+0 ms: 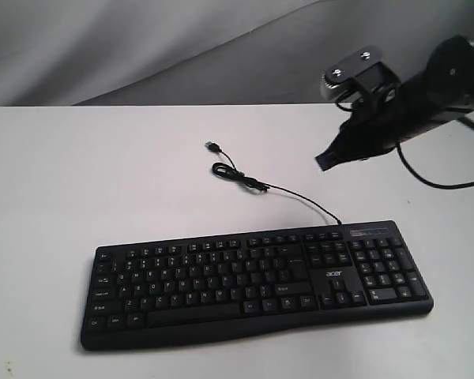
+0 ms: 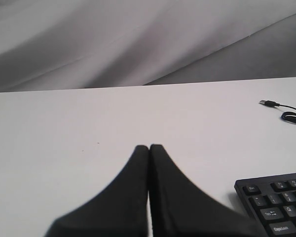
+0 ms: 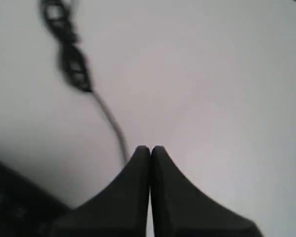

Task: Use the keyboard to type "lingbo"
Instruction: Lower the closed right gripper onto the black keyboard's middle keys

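The wide black keyboard with white legends lies near the table's front edge; one corner of the keyboard shows in the left wrist view, and a blurred dark edge of the keyboard in the right wrist view. Its thin USB cable runs back to a coiled bit and a plug; the cable also crosses the right wrist view. My right gripper hangs in the air above and behind the number pad, shut and empty, seen as the right gripper. The left gripper is shut over bare table, left of the keyboard; the exterior view does not show it.
The table is white, with a grey cloth backdrop behind its far edge. The USB plug lies loose on the table behind the keyboard.
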Robot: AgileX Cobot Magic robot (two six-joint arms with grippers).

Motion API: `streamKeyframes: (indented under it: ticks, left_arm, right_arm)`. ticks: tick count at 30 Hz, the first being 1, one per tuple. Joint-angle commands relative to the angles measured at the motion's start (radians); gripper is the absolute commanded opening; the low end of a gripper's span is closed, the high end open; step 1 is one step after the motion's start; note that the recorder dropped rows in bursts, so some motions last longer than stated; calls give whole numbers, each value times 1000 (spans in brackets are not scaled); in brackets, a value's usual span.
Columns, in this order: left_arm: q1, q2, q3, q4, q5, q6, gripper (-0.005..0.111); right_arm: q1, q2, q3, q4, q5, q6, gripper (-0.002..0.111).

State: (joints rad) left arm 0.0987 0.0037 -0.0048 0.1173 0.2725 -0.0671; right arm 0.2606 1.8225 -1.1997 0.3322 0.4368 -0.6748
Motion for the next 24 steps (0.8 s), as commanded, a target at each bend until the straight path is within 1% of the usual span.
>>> streamKeyframes:
  ticks: [1,3,4,5,9,11,12,14,17,21,24]
  left_arm:
    - [1,-4,5,0,-11,-2,1]
    - [1,-4,5,0,-11,-2,1]
    - [1,-4,5,0,-11,-2,1]
    - [1,-4,5,0,-11,-2,1]
    - [1,-4,5,0,-11,-2,1]
    - [1,-4,5,0,-11,-2,1]
    - [1,-4,5,0,-11,-2,1]
    - [1,-4,5,0,-11,-2,1]
    - [1,-4,5,0,-11,-2,1]
    - [1,-4,5,0,-11,-2,1]
    - [1,-4,5,0,-11,-2,1]
  right_arm:
    - [19,0,-13,574,276,-708,0]
    - [21,0,-7,707,461,-862,0]
    - [27,0,-6,759,513,-905,0]
    - [36,0,-6,780,526,-925,0]
    - [115,0,2,706,446,-915,0]
    - [174,0,25,690,384,-922,0]
    - [236,0,46,677,327,-933,0]
    - [294,0,61,635,265,-940,0]
    - [349,0,74,563,209,-870,0]
    - [349,0,107,524,195,-827,0]
    - [349,0,159,512,118,-817,0]
